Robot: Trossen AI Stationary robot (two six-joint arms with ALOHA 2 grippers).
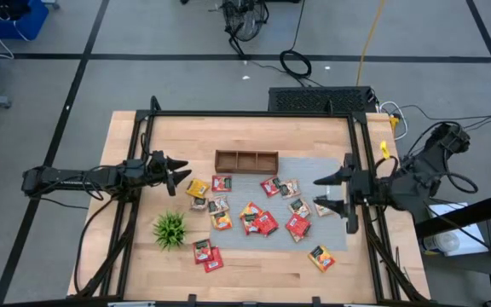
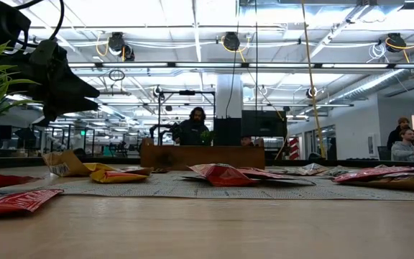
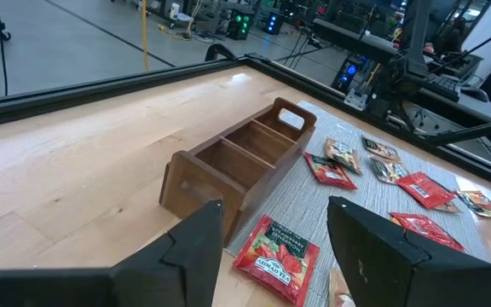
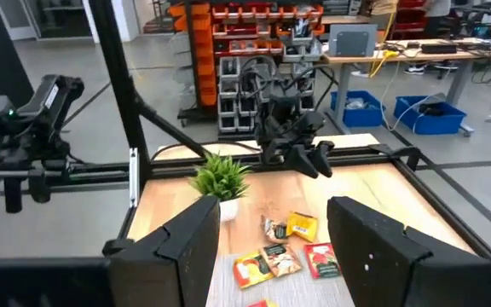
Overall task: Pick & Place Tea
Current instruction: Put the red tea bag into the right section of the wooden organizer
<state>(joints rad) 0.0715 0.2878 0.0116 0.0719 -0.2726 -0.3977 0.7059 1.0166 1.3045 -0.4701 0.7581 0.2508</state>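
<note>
The small flat square tea packets [image 1: 254, 215], red, orange and yellow, lie scattered on the grey woven mat [image 1: 331, 237] and the bare light wooden tabletop [image 1: 126, 256], all outside the brown three-compartment wooden tray [image 1: 246, 161]. The left hand [image 1: 180, 171] hovers released and empty at the left edge; a yellow packet [image 1: 198, 188] lies just beside it, toward centre. The right hand [image 1: 324, 193] moves released, high above the right side of the table. A potted green plant [image 1: 170, 228] stands nearby. Beyond is a workshop with people.
</note>
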